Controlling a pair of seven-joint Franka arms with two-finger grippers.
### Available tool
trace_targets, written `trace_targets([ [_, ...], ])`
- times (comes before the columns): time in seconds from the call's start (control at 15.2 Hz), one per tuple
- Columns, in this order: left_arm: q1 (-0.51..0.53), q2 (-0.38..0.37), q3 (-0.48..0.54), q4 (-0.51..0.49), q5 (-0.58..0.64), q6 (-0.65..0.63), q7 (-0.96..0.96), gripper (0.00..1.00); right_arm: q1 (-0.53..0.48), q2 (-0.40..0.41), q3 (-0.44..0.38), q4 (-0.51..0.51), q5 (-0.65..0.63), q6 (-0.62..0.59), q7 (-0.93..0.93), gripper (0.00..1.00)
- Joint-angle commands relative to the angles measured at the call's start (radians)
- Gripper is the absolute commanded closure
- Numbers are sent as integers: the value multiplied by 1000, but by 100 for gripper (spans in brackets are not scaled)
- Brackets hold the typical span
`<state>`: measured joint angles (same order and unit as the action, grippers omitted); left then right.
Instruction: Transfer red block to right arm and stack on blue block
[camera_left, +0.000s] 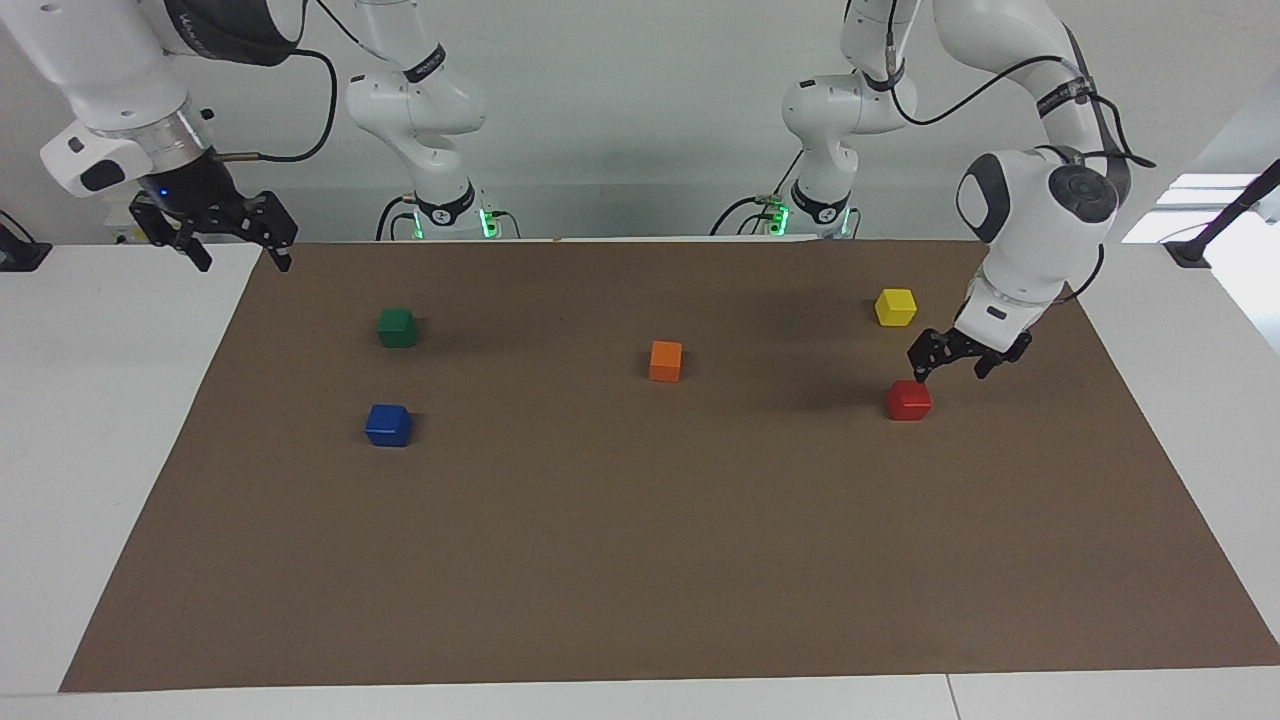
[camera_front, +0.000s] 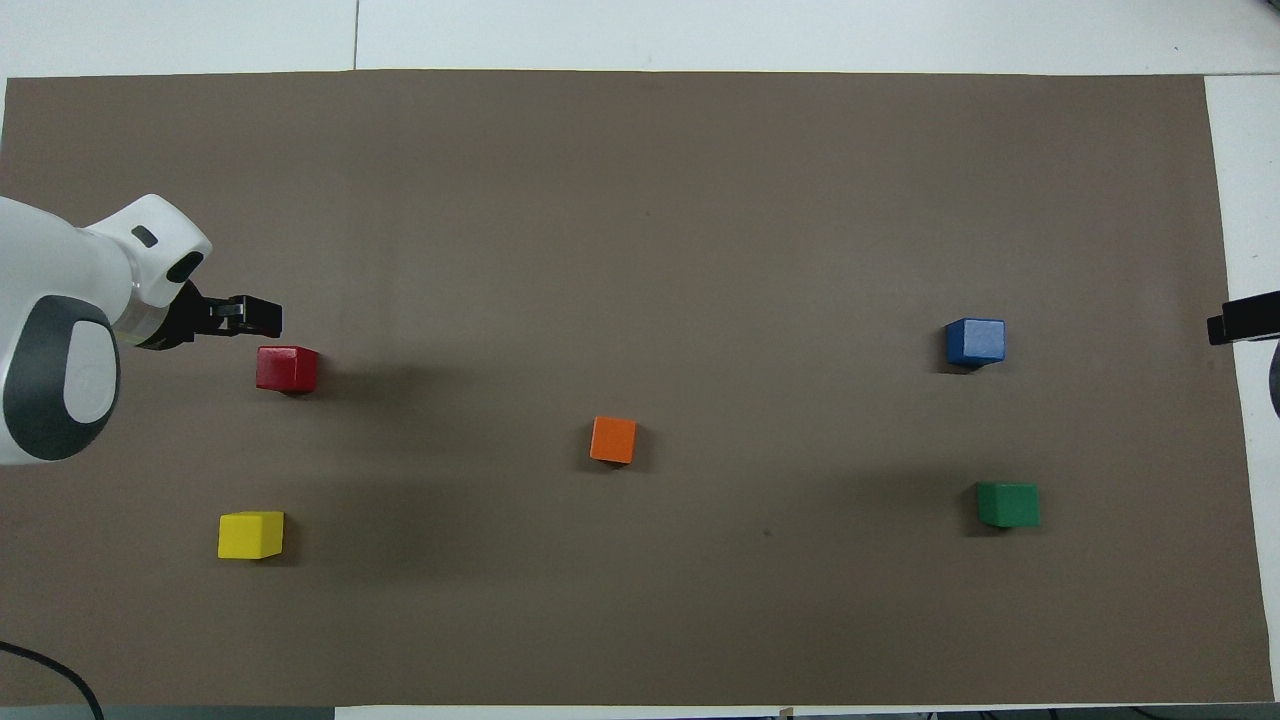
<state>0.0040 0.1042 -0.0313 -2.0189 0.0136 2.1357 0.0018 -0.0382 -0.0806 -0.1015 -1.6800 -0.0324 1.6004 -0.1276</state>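
In the facing view the left gripper (camera_left: 955, 362) hangs with fingers spread just above the red block (camera_left: 909, 400), not touching it. The block sits on the brown mat (camera_left: 640, 560) toward the left arm's end. The right gripper (camera_left: 218, 240) waits, spread, over the mat's edge — well apart from the blue block (camera_left: 388, 425).

Overhead, the left gripper (camera_front: 240, 318) lies beside the red block (camera_front: 287, 368); the blue block (camera_front: 975, 341) rests alone.

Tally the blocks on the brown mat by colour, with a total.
red block: 1
blue block: 1
green block: 1
orange block: 1
yellow block: 1
Total: 5
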Motion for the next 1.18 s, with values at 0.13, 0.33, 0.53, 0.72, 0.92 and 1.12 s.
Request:
trace_targets([
  [0.13,-1,29,13,-141,-6,176,37,0,-16,-19,14,-23,-6,12,2,0],
  [0.33,-1,72,13,-153,-6,211,37,0,-16,-19,13,-23,-6,13,2,0],
  [0.53,-2,94,11,-150,-7,211,14,39,-16,-21,13,-24,-6,10,2,0],
  [0.72,-9,94,10,-142,-9,187,-83,100,-16,-21,13,-26,-6,9,2,0],
  [0.92,-10,88,4,-51,-15,13,-210,100,-16,-21,13,-26,-6,9,2,0],
  [1.12,-15,83,-27,156,-61,-315,-389,100,-16,-25,13,-30,5,6,-13,0],
])
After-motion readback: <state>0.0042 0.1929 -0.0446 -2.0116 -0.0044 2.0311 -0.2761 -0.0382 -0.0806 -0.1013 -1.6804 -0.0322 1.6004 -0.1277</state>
